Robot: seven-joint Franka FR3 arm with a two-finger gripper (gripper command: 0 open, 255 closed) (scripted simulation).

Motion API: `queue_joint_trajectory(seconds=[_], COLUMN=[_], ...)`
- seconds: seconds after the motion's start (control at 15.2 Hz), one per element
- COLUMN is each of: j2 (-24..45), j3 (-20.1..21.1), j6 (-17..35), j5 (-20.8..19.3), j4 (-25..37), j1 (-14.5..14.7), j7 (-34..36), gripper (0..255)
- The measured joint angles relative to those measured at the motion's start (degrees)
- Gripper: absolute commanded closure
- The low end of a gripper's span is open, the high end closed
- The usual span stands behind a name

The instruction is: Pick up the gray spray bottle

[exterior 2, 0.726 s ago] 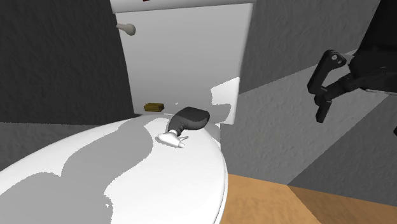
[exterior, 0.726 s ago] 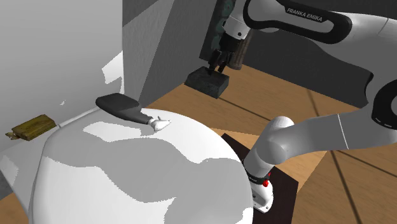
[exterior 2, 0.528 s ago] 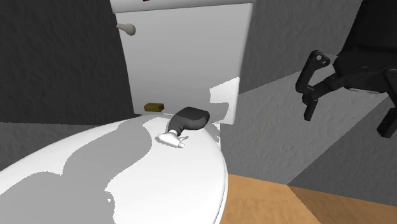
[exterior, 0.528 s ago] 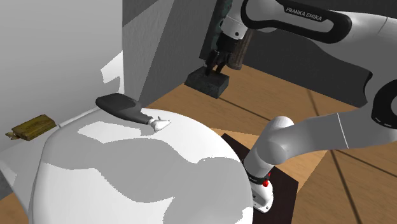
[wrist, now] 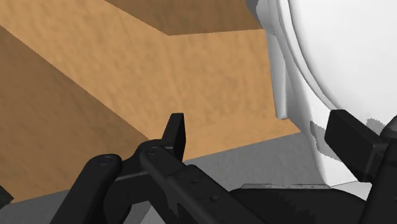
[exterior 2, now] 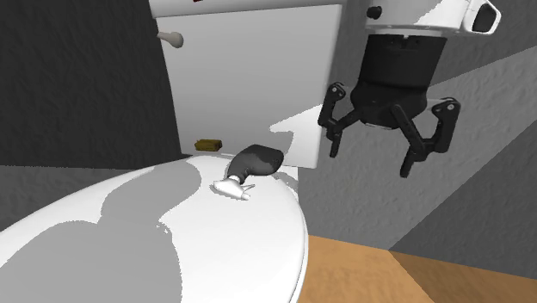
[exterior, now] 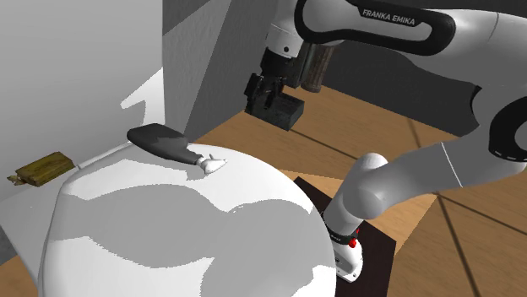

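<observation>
gripper (exterior 2: 368, 162): 2 fingers spread wide, nothing between them, hanging in the air | spray bottle (exterior 2: 254, 163): dark grey body, white nozzle, lying on its side on the white toilet lid (exterior 2: 129, 232), close to the tank (exterior 2: 249, 69) | relation: gripper at the bottle's 3 o'clock in the second exterior view, 2 o'clock in the shoulder view, apart from it

Spray bottle (exterior: 160, 142) on toilet lid (exterior: 186, 240)

dark spray bottle (exterior: 165, 143) lies on the white toilet lid (exterior: 169, 236), gripper (exterior: 264, 95) well apart.
</observation>
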Motion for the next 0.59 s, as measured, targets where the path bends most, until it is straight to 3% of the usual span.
queue_joint_trajectory(seconds=[0.59], j2=[10.71], j3=[9.27], j6=[3.2], j5=[5.44], j4=[6.41], j1=[3.21], j7=[11.83], gripper=[0])
